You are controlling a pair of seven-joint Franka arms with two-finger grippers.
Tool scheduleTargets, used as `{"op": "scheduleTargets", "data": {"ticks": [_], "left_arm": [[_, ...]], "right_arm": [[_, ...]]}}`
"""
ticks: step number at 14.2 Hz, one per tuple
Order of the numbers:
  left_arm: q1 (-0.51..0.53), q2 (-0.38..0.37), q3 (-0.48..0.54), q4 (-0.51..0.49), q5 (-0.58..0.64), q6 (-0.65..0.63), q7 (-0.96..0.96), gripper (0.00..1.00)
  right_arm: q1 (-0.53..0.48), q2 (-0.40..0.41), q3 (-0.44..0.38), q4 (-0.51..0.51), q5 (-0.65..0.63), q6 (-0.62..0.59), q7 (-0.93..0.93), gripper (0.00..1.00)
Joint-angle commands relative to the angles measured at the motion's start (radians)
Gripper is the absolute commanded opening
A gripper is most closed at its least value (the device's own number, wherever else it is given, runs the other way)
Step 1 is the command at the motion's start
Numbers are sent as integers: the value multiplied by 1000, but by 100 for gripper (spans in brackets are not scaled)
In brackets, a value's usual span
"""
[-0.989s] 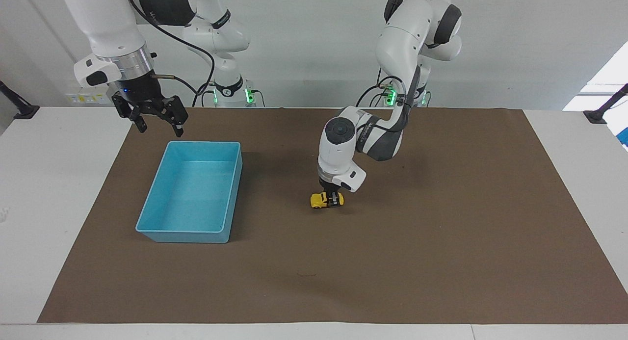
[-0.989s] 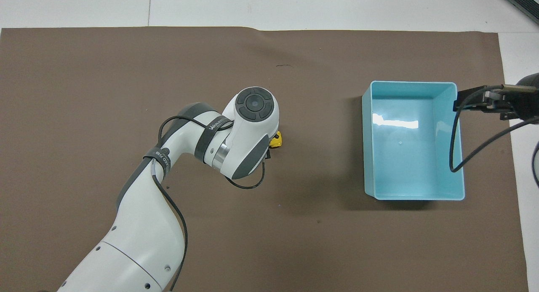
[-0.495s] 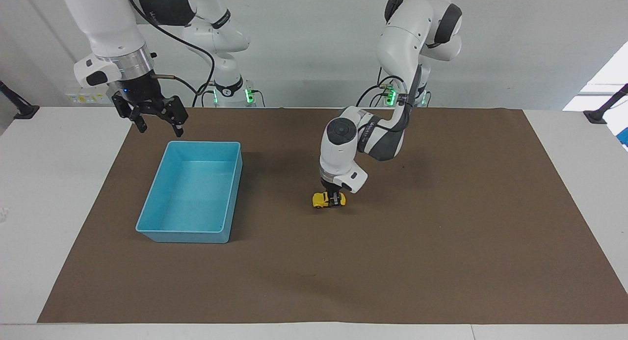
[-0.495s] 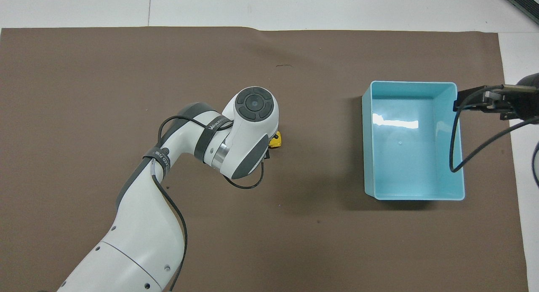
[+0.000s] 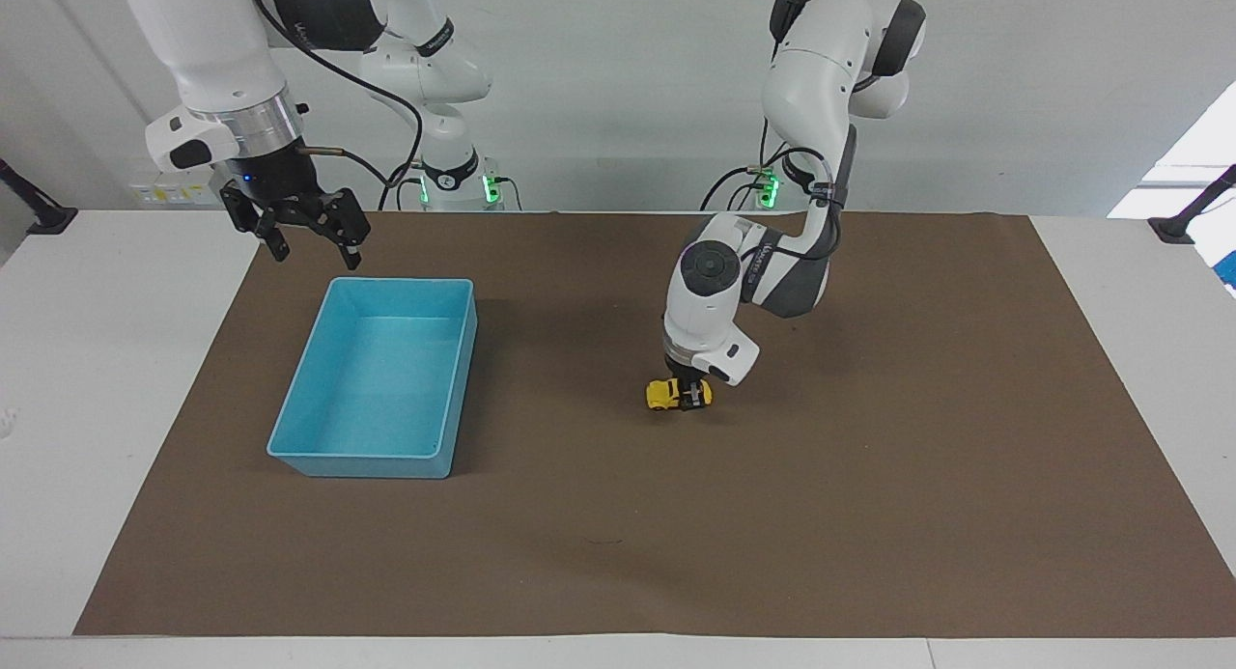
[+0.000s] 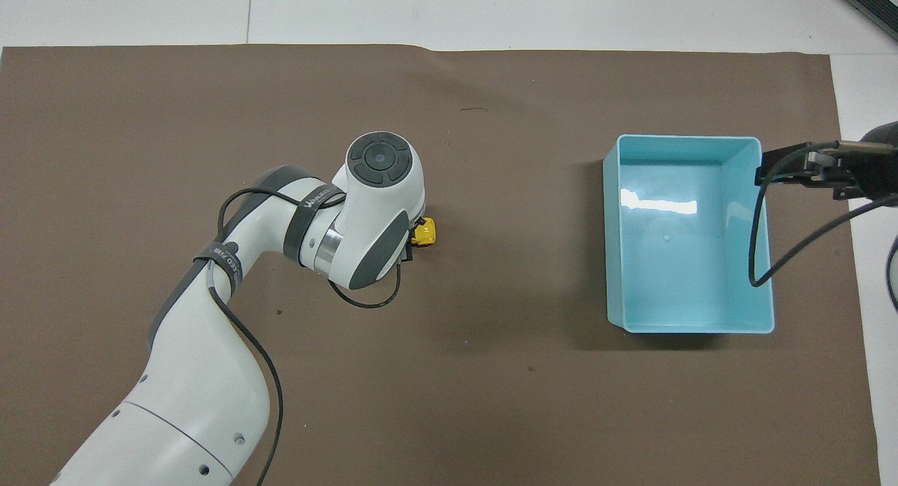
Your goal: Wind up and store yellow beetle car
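Note:
The yellow beetle car (image 5: 664, 395) (image 6: 424, 231) rests wheels down on the brown mat near the table's middle. My left gripper (image 5: 691, 396) points straight down and is shut on the car's rear half; in the overhead view the arm's wrist hides most of the car and the gripper. The blue bin (image 5: 386, 457) (image 6: 729, 191) stands empty toward the right arm's end of the table. My right gripper (image 5: 311, 236) (image 6: 793, 172) hangs open above the bin's rim nearest the robots, holding nothing, and waits.
A brown mat (image 5: 869, 515) covers most of the white table (image 5: 97, 379). Black clamps (image 5: 39, 215) sit at both table ends near the robots' edge.
My left gripper has dragged the car along the mat toward the left arm's end of the table, away from the bin. The right arm has stayed still.

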Motion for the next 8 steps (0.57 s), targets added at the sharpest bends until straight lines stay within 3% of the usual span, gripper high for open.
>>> {"op": "scheduleTargets", "data": {"ticks": [1,8], "left_arm": [[33,-1,5,-52,17,23,44,14],[79,-24,8,-104,23,23,111,19]], "right_arm": [[-9,-13,7,-6,2,-8,19,100],[-9,-13,7,-6,2,-8,19,100]]}}
